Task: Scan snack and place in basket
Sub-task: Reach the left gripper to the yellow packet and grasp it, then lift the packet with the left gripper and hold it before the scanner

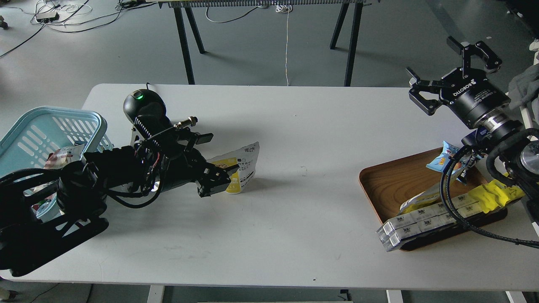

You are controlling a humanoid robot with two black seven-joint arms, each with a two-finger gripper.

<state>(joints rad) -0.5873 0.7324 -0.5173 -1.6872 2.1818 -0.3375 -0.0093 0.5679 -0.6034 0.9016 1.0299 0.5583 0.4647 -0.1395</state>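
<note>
Snack (pixel 241 167) sits pinched in the left claw (pixel 219 179) near the worktop's (pixel 294 210) left end, printed back turned toward the scanner (pixel 141 105), probably for reading; basket (pixel 50 126) waits at the left edge; right claw (pixel 452 69) hangs wide, empty.

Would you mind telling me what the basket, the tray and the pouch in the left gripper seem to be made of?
The basket looks like moulded light blue plastic: slotted walls, smooth rounded rim. The tray seems to be wood or a wood-look laminate, judging by its brown grain and soft sheen. The pouch held by the left gripper is probably thin printed plastic film; it bends and creases.
</note>
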